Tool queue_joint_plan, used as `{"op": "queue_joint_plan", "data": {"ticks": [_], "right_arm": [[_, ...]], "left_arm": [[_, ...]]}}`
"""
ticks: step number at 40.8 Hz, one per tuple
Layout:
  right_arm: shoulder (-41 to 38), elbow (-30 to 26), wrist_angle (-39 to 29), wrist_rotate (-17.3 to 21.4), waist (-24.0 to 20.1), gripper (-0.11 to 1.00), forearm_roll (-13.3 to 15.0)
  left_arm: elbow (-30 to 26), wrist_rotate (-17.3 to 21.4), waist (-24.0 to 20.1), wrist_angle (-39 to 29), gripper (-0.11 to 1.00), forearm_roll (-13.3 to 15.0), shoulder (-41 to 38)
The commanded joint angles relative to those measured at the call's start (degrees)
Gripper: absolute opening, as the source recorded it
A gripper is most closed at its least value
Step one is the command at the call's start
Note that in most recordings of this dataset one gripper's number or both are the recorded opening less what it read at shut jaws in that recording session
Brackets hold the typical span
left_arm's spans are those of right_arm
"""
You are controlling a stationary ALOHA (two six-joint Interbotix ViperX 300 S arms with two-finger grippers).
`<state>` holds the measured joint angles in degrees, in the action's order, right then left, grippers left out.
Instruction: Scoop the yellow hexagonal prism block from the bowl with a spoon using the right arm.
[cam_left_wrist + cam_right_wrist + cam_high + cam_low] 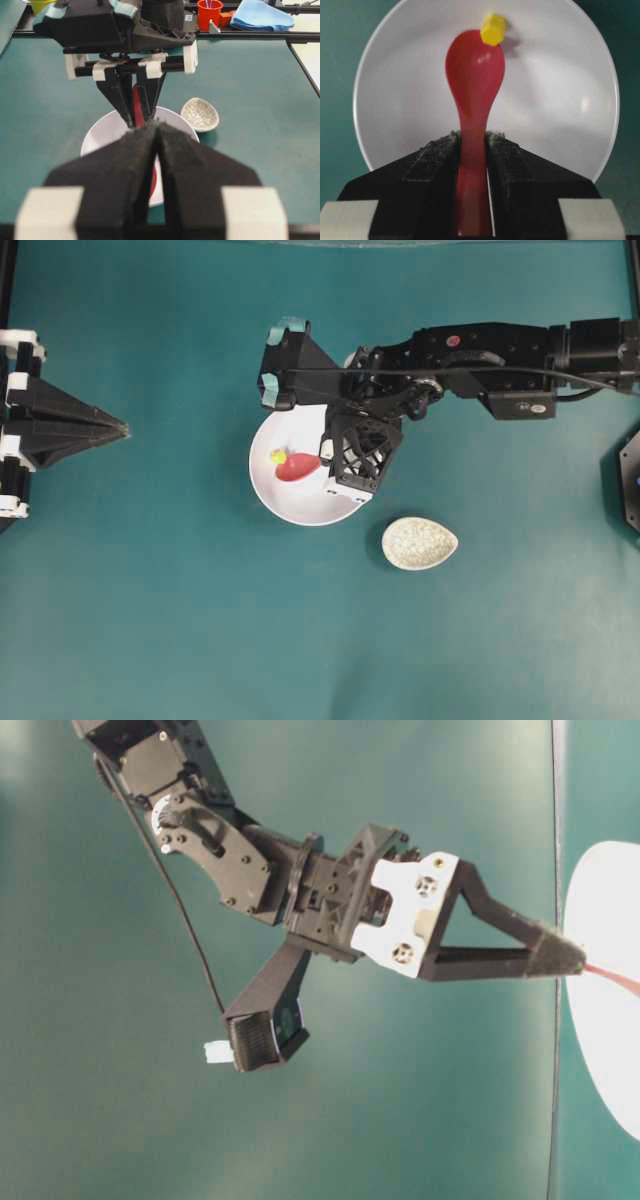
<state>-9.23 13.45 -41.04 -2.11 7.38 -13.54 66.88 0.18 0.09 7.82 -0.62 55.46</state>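
The white bowl [292, 505] sits mid-table. Inside it lies the pink-red spoon [296, 468], and my right gripper [325, 458] is shut on its handle. From the right wrist, the spoon [475, 70] runs out from between the fingers of the right gripper [472, 136] across the bowl [560, 100]. The yellow hexagonal prism block [493, 29] rests against the far tip of the scoop, partly over its edge. Overhead, the block [278, 456] shows just left of the scoop. My left gripper [125, 427] is shut and empty at the far left, pointing at the bowl.
A small speckled oval dish [419, 543] lies just right of the bowl, toward the front. The left wrist view shows a red cup [209, 12] and a blue cloth [265, 15] beyond the table's far edge. A black fixture [630, 480] stands at the right edge.
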Motion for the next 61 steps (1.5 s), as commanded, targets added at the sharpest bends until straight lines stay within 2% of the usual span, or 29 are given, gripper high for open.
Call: {"op": "queue_joint_plan", "data": {"ticks": [1, 29, 46, 61], "right_arm": [[3.0, 0.1, 1.2, 0.1, -0.2, 0.24, 0.0], [5.7, 4.8, 6.3, 0.1, -0.2, 0.24, 0.1], [6.5, 5.4, 8.3, 0.1, -0.2, 0.24, 3.2], [8.5, 6.8, 10.6, 0.1, -0.2, 0.24, 3.9]], "left_arm": [[-1.2, 0.1, 0.1, 0.3, 0.04, -0.2, -0.4], [-1.2, 0.1, 0.0, 0.3, 0.04, -0.2, -0.4], [-1.2, 0.1, 0.0, 0.3, 0.04, -0.2, -0.4], [-1.2, 0.1, 0.0, 0.3, 0.04, -0.2, -0.4]]}}
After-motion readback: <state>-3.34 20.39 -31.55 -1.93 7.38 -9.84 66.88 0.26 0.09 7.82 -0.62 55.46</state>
